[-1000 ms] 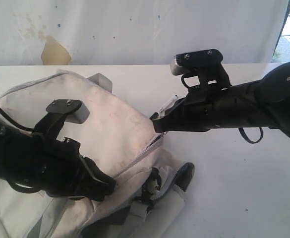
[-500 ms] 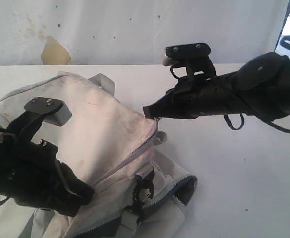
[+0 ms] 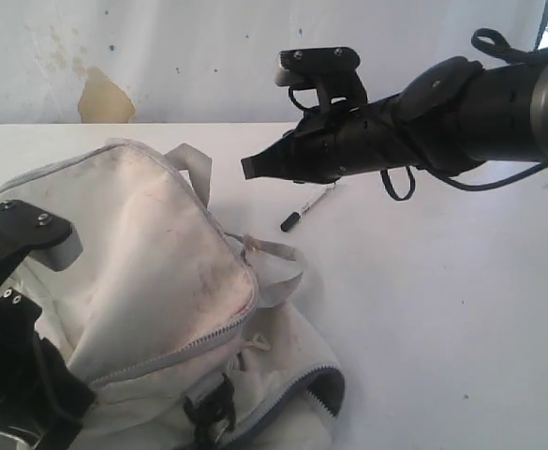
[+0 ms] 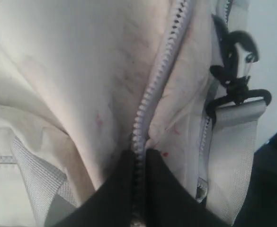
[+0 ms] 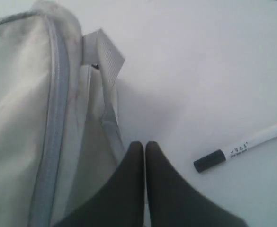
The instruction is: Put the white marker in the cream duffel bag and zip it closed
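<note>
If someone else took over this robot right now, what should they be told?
Left claw: shut on the bag, pinching its zipper.
Right claw: shut, empty, above the table near the bag's edge.
Marker: lying on the table beside the bag, cap on, touching neither bag nor claw.
Done: the bag is unzipped; the stretch of zipper in view is open.
Left: pick up the marker, drop it in, zip shut.
</note>
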{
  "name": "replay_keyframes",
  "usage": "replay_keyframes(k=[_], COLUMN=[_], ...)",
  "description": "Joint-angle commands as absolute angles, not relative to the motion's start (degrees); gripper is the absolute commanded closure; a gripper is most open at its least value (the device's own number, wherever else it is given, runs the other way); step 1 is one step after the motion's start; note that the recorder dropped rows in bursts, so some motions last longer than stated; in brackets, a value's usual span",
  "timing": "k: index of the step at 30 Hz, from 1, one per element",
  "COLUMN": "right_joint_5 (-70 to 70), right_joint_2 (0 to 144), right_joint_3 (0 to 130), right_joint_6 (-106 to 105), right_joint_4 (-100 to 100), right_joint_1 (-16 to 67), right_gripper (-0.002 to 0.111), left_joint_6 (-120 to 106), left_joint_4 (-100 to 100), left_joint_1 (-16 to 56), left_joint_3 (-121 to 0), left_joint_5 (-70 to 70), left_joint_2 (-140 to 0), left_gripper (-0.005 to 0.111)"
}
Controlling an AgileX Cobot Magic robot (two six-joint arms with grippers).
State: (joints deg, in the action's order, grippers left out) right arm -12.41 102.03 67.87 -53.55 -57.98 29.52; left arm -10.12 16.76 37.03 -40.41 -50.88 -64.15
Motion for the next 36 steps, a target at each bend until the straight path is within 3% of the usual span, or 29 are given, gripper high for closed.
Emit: replay_keyframes(k=[1, 8, 15, 17, 25, 36], right_joint_5=[-12.7, -22.8, -42.4, -46.7, -60.9, -56.9], right_joint_2=[104.2, 105.5, 105.1, 105.1, 106.3, 112.8], right_joint_3=[71.7, 74.8, 74.8, 74.8, 74.8, 74.8], right_joint_6=[-53.9, -53.8, -39.8, -37.8, -23.0, 0.5], right_joint_4=[-58.0, -57.9, -56.4, -56.4, -56.5, -58.6], right_joint_1=[29.0, 29.0, 24.5, 22.4, 18.1, 18.2], right_gripper=[0.108, 0.108, 0.108, 0.103, 0.067, 0.064], left_joint_6=[-7.2, -7.2, -6.4, -2.9, 4.8, 4.8], left_joint_4=[12.1, 12.7, 12.7, 12.5, 12.5, 12.5], left_joint_1=[37.4, 37.4, 37.4, 37.4, 37.4, 37.4], left_joint_3=[-40.1, -40.1, -40.1, -40.1, -40.1, -40.1], left_joint_5=[-53.8, -47.1, -46.8, -46.7, -46.1, -45.8], left_joint_2=[-62.7, -62.5, -62.5, -62.5, -62.5, -62.5], left_gripper=[0.107, 0.107, 0.107, 0.107, 0.107, 0.107])
